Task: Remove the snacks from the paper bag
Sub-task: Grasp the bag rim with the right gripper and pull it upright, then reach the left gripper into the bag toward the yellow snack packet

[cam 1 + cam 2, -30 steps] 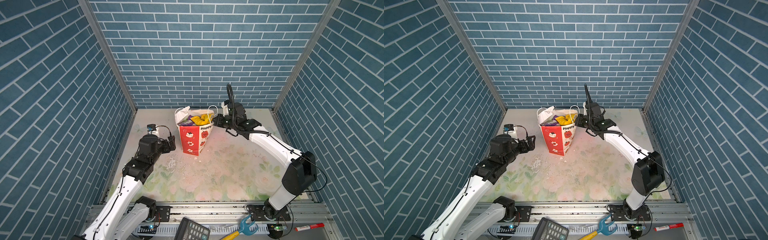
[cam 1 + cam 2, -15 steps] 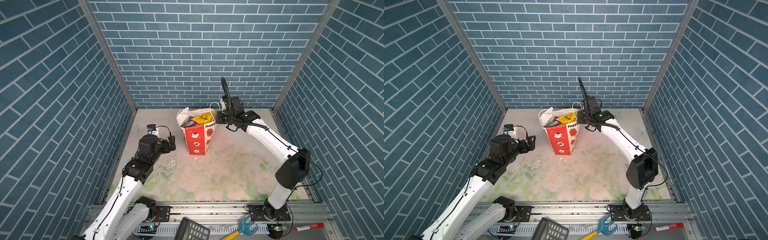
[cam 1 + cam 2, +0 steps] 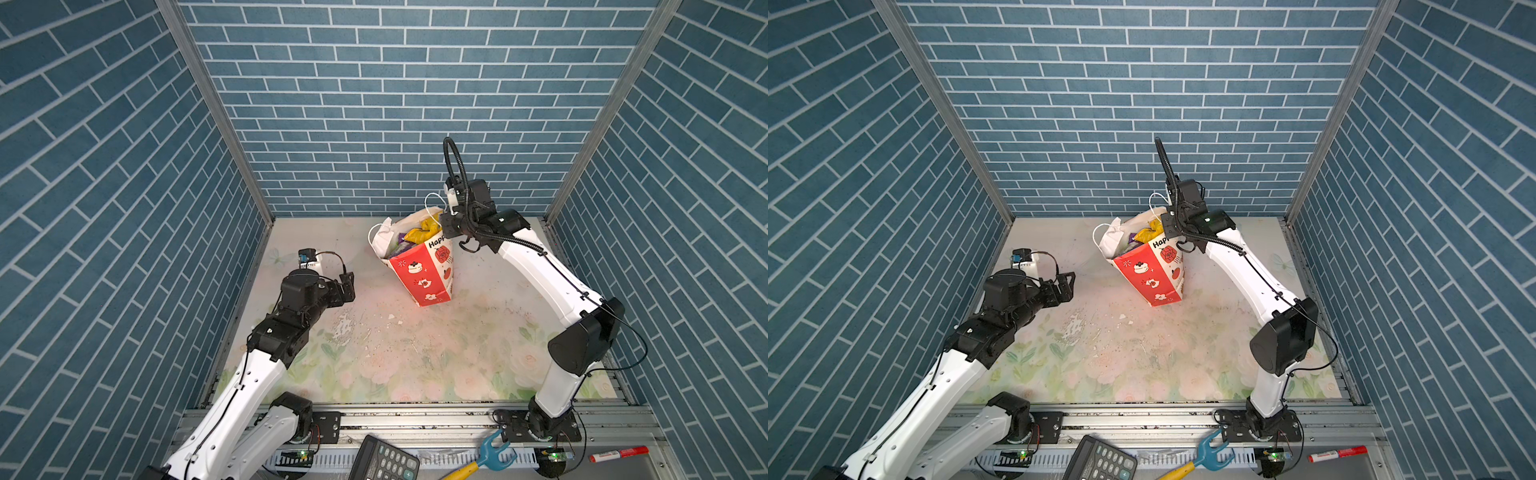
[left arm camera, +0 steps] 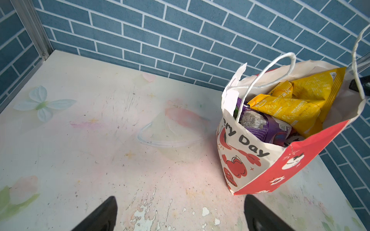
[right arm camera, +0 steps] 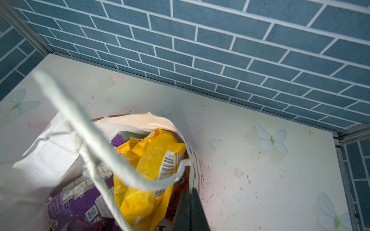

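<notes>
Now the right pincer is pinching the rim of the bag, clamped tight on the paper, and the bag is standing tilted at the back middle of the desk. Yellow and purple snacks are lying inside it, while the left pincer is hovering wide open, well apart from it.

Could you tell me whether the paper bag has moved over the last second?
Yes: the paper bag has shifted right, away from the peeled patch.
</notes>
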Tool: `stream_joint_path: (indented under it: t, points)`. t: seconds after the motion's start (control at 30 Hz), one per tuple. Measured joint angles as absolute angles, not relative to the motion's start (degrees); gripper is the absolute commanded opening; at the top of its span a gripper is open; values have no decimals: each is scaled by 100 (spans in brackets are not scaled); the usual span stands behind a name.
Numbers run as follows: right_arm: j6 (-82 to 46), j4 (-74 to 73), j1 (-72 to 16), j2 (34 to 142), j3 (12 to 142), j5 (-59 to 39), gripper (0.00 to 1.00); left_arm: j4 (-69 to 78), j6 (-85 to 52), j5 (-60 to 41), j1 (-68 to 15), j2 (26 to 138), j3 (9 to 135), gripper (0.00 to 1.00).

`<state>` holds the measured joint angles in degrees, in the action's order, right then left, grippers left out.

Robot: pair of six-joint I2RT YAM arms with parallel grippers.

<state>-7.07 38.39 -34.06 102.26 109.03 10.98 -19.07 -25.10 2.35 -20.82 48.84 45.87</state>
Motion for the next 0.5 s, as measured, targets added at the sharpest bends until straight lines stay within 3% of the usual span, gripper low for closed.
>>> stream_joint_path:
  t: [0.5]
  points:
    - [-1068,3216,-3374,10210,10720,-486,0,-1730,-2495,353,-3030,5367,5524,100]
